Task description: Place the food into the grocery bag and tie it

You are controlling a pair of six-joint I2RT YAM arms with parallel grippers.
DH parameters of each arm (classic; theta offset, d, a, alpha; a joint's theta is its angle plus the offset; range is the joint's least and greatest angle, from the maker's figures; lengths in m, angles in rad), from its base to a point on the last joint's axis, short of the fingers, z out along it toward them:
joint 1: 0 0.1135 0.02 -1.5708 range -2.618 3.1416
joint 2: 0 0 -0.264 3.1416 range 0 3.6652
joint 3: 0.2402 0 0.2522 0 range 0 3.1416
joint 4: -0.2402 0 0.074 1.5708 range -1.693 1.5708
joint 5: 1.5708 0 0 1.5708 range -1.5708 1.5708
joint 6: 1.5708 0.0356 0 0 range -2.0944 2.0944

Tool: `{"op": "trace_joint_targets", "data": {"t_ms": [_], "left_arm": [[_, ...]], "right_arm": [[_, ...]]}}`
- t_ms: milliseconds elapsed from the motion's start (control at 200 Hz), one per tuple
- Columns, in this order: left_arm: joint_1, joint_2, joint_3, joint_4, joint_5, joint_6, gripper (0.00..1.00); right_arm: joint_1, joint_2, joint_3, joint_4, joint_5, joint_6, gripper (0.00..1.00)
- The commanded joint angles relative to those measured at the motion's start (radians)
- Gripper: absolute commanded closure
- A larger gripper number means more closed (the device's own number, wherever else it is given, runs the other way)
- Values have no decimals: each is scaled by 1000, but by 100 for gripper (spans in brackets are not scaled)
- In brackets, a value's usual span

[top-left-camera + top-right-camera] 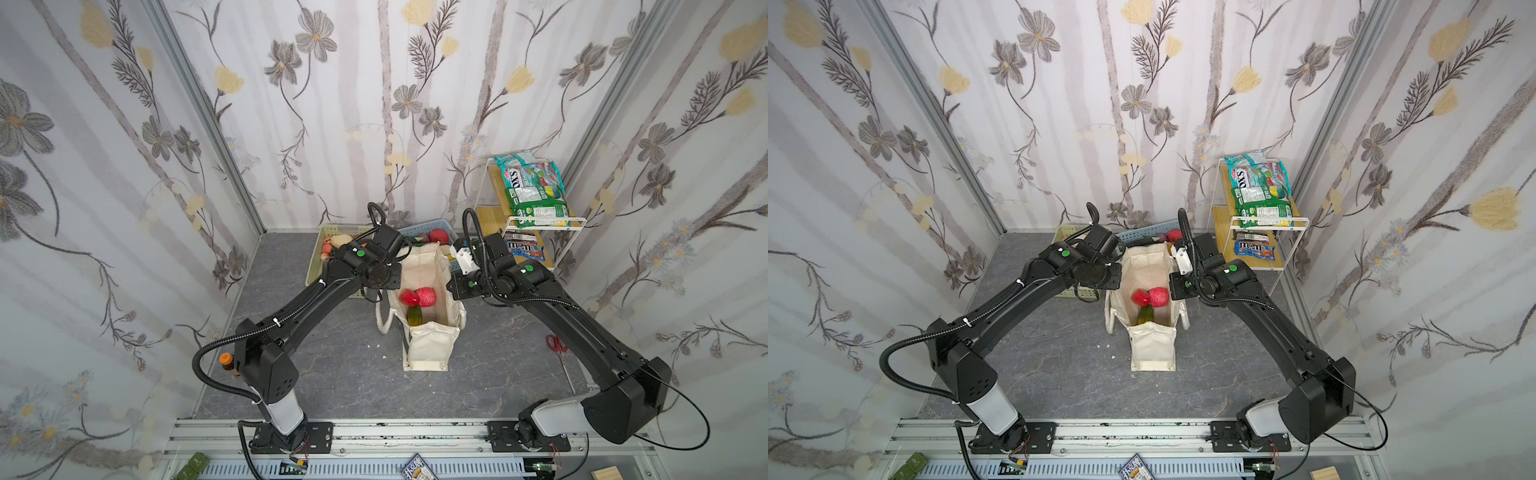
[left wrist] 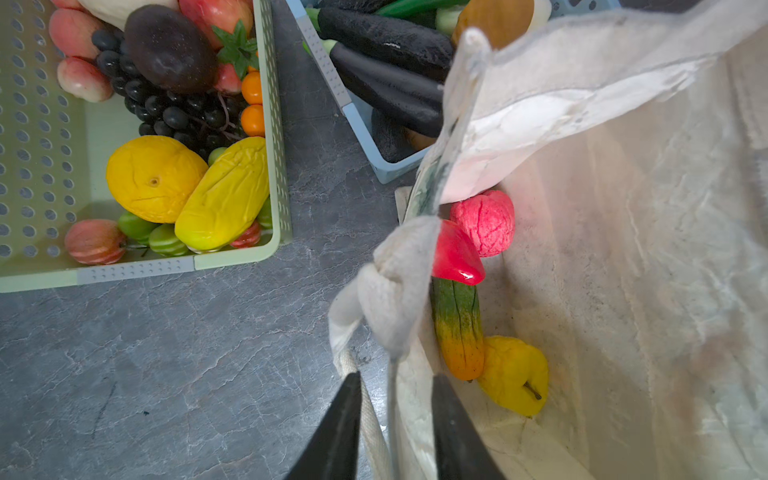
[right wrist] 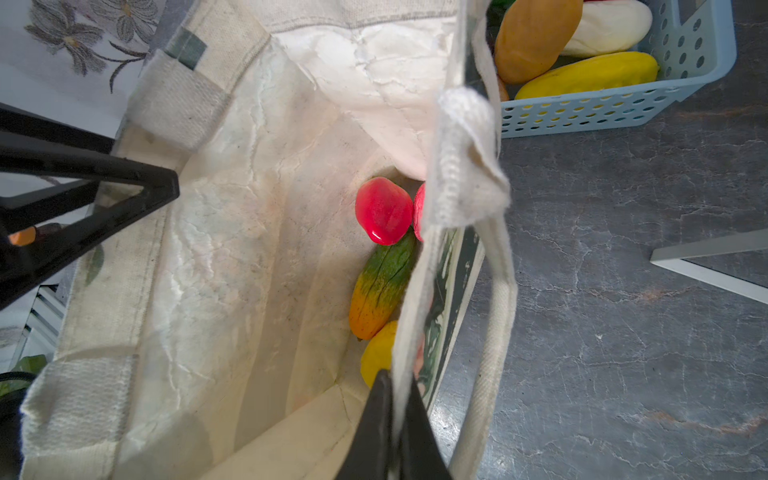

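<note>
The cream grocery bag [image 1: 428, 349] [image 1: 1152, 349] stands open mid-table. Inside lie a glossy red fruit [image 2: 455, 255], a knobbly pink one [image 2: 484, 222], a green-to-orange one [image 2: 457, 324] and a yellow pear [image 2: 513, 372]. My left gripper [image 2: 392, 376] straddles the bag's left rim, a narrow gap still showing on each side of the cloth, with the strap handle [image 2: 370, 415] against one finger. Across the bag, my right gripper [image 3: 392, 374] is shut on the right rim, the cloth pinched between its black fingers. Both top views hide the jaws under the wrists.
A pale green basket [image 2: 274, 124] of toy fruit and a blue basket [image 2: 361, 124] of vegetables stand just behind the bag. A white rack [image 1: 536, 220] at the back right holds snack packets [image 1: 536, 195]. Red scissors [image 1: 557, 345] lie right of the bag.
</note>
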Motion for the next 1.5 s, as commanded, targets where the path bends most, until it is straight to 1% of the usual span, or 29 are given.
{"op": "trace_joint_targets", "data": {"t_ms": [0, 90, 200, 210, 275, 380, 465, 599, 719, 799, 869, 969, 1104, 1134, 1239, 1314, 1369, 1499], "left_arm": [[15, -11, -13, 16, 9, -14, 85], [34, -20, -34, 29, 27, -22, 87], [64, -51, -47, 33, 43, -22, 99], [68, -55, -48, 32, 43, -21, 100], [91, -83, -49, 23, 57, -9, 100], [141, -97, -28, -52, 136, 28, 100], [159, -128, -34, -109, 136, 56, 100], [194, -180, -52, -180, 183, 89, 100], [229, -218, -73, -221, 212, 129, 100], [253, -237, -65, -268, 190, 161, 100], [282, -256, -80, -278, 199, 182, 100], [290, -278, -129, -244, 183, 186, 100], [293, -296, -184, -204, 161, 169, 100], [293, -299, -194, -197, 156, 164, 100], [296, -313, -239, -163, 120, 152, 100], [304, -322, -252, -141, 105, 146, 100], [311, -324, -280, -130, 102, 145, 100], [326, -318, -281, -123, 102, 145, 100]], "right_arm": [[11, 10, 20, 65, -63, -7, 92], [22, 20, 32, 71, -79, -7, 92], [55, 19, 42, 91, -112, -7, 93], [59, 42, 46, 92, -117, -8, 93], [97, 62, 70, 98, -142, -11, 92], [159, 103, 118, 104, -177, -9, 92], [200, 142, 157, 107, -198, -5, 92], [241, 183, 216, 109, -214, 4, 93], [268, 213, 264, 107, -261, 7, 92], [282, 237, 286, 104, -289, 5, 92], [293, 255, 292, 103, -292, 1, 92], [297, 270, 274, 112, -280, -11, 92], [297, 280, 242, 124, -257, -25, 89], [296, 279, 235, 125, -251, -30, 86], [283, 269, 215, 123, -244, -40, 73], [258, 243, 210, 125, -263, -41, 56], [233, 222, 213, 123, -279, -43, 46], [152, 163, 214, 100, -351, -66, 36]]}}
